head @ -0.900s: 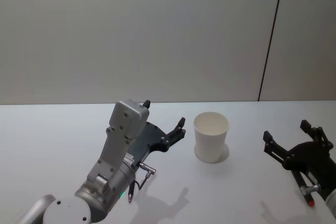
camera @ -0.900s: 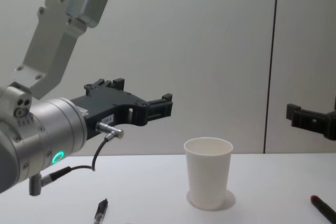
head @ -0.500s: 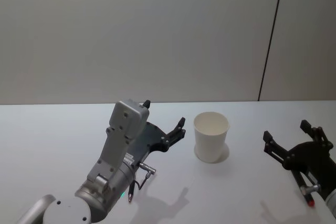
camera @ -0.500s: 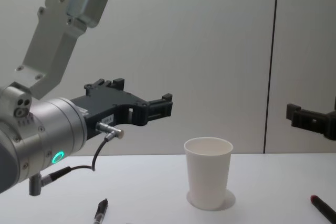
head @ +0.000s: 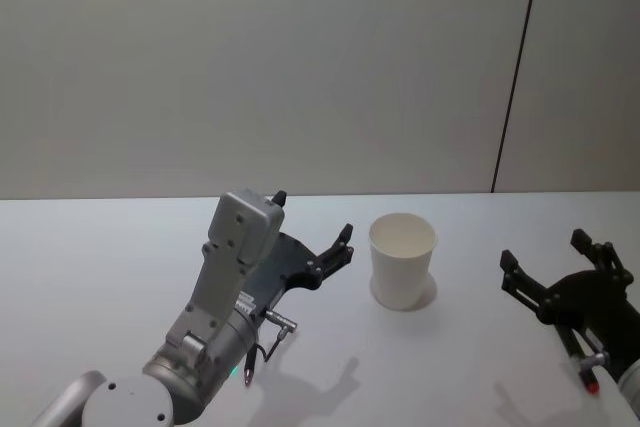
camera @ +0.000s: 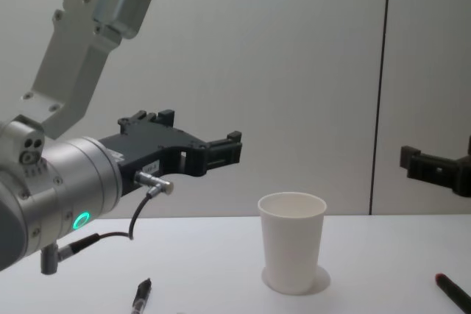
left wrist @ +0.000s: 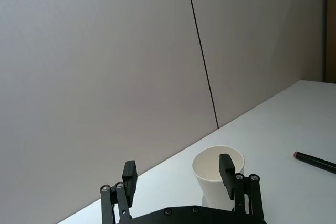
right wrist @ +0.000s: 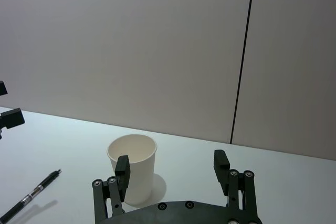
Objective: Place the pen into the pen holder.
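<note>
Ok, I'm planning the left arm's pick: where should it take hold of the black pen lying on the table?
Mid-barrel, from straight above. The black pen lies flat on the table, slim and low, so the open left gripper would best descend with its jaws straddling the barrel crosswise.

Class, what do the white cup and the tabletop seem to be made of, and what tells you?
The pen holder: probably paper, matte white, with a thin rolled rim. The table: smooth, even white with no grain; perhaps laminate, but the look leaves it open.
</note>
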